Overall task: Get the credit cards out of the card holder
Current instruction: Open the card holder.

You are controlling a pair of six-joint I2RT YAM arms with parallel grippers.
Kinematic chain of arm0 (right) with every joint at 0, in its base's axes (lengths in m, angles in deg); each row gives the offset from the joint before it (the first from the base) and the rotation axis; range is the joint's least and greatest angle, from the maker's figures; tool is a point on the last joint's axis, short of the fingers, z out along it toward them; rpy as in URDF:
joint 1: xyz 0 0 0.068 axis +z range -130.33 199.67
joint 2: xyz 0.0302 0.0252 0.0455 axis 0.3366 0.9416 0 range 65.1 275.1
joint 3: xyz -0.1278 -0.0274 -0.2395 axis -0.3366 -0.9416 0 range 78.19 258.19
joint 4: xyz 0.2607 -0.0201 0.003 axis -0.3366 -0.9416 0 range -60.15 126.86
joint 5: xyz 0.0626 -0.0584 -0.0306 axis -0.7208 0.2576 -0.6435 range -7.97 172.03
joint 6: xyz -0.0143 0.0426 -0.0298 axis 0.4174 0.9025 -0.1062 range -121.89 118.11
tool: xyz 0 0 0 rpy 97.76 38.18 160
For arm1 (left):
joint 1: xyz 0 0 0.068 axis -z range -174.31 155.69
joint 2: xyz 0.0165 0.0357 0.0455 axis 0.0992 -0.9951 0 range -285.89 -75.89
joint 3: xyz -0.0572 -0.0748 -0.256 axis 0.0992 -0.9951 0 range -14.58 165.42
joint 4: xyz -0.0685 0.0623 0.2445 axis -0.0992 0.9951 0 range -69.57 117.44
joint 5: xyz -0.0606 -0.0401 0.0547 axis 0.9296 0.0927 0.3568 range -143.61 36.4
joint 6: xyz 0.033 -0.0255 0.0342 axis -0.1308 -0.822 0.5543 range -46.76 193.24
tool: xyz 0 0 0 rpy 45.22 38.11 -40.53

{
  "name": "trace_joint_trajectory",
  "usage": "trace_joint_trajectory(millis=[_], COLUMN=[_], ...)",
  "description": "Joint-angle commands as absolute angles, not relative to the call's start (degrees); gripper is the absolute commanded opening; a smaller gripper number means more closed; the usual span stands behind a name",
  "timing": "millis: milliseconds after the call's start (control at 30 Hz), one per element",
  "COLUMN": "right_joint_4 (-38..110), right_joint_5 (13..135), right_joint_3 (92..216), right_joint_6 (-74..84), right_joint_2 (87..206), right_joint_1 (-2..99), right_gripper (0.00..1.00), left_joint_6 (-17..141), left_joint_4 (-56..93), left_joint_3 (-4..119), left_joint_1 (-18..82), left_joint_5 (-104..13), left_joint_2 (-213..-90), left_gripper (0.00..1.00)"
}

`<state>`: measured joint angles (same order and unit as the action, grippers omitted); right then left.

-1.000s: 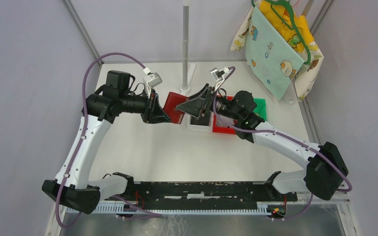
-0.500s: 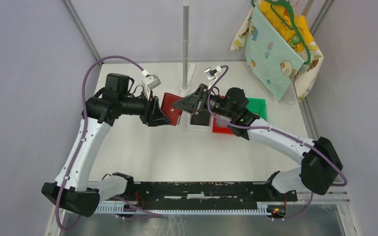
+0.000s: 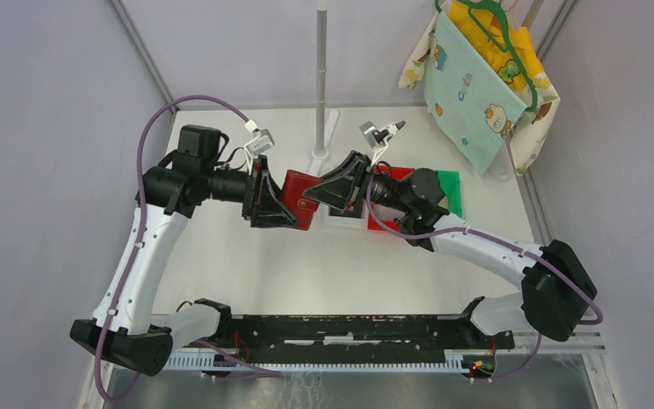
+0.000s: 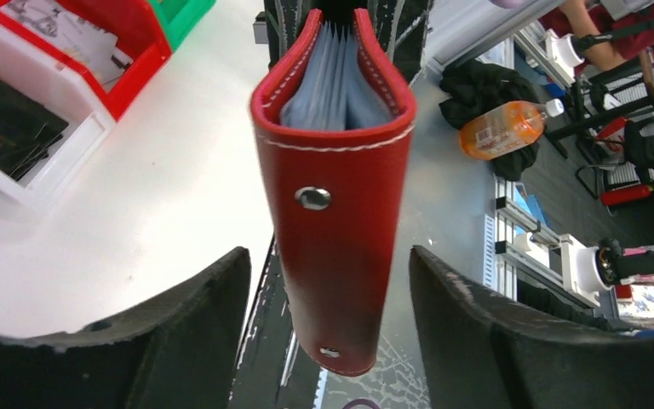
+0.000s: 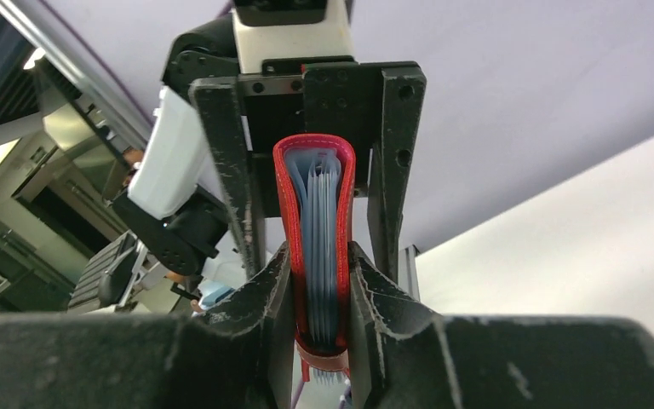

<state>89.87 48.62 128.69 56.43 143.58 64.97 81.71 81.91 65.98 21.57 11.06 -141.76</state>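
The left end effector (image 4: 328, 251) is standing with its fingers apart, flanking the red card holder (image 3: 300, 198) without touching it. The card holder is hanging folded above the desk (image 3: 247, 264), between the arms. The right end effector (image 5: 322, 256) is clamping its two covers together

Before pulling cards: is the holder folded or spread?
Folded. The holder shows both red covers close together, pinched in the right gripper.
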Motion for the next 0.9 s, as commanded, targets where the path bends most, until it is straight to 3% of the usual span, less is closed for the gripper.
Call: trace_joint_trajectory(millis=[0, 267, 333, 467, 533, 600, 767, 867], right_joint_4=[101.10, 98.21, 97.97, 92.13, 81.96, 68.22, 43.14, 37.58], right_joint_5=[45.03, 44.33, 44.36, 45.86, 49.76, 58.85, 87.91, 95.97], right_joint_3=[129.52, 130.66, 130.78, 132.15, 133.99, 136.53, 140.98, 143.65], right_joint_6=[58.12, 55.59, 55.53, 53.16, 48.83, 43.21, 35.49, 33.13], right_joint_2=[141.38, 140.14, 140.33, 140.37, 139.78, 138.13, 133.24, 133.53], right_joint_1=[64.87, 64.92, 64.97, 64.90, 64.96, 64.93, 67.68, 71.23], right_gripper=[0.18, 0.19, 0.28, 0.60, 0.78, 0.88, 0.93, 0.94], left_joint_6=[83.88, 85.06, 84.89, 82.95, 80.59, 78.80, 74.61, 73.44], left_joint_4=[83.51, 84.95, 84.86, 82.74, 80.20, 77.34, 70.87, 69.58], left_joint_3=[68.79, 69.37, 69.84, 69.87, 69.54, 68.79, 66.85, 66.39], left_joint_1=[21.85, 21.84, 21.86, 21.81, 21.85, 21.82, 21.84, 21.93], left_joint_5=[16.93, 16.95, 16.84, 13.67, 9.36, 3.68, -12.76, -16.45], left_joint_2=[-141.38, -142.25, -142.70, -142.91, -142.44, -141.54, -139.97, -140.45], left_gripper=[0.68, 0.41, 0.27, 0.05, 0.02, 0.02, 0.02, 0.02])
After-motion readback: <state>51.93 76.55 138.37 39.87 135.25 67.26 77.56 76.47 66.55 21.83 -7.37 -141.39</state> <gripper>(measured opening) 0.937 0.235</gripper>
